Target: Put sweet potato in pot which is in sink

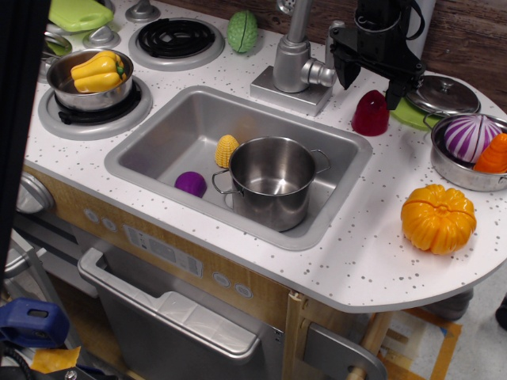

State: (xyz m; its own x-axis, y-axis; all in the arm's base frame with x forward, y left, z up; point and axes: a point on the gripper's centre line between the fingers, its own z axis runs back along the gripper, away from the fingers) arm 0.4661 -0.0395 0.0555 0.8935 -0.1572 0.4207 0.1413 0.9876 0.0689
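Note:
The sweet potato (370, 114), a dark red glossy dome, sits on the white countertop to the right of the faucet, behind the sink (166, 134). The steel pot (273, 180) with two loop handles stands upright and empty in the sink's right front part. My black gripper (371, 79) hangs just above the sweet potato, its jaws open and spread to either side of it, holding nothing. It does not touch the sweet potato.
A silver faucet (295, 59) stands behind the sink. A purple ball (190, 184) and yellow corn (226, 150) lie in the sink. A steel bowl (455, 168) with onion, an orange pumpkin (437, 218), a lid (442, 95) and a pan with yellow pepper (97, 73) sit around.

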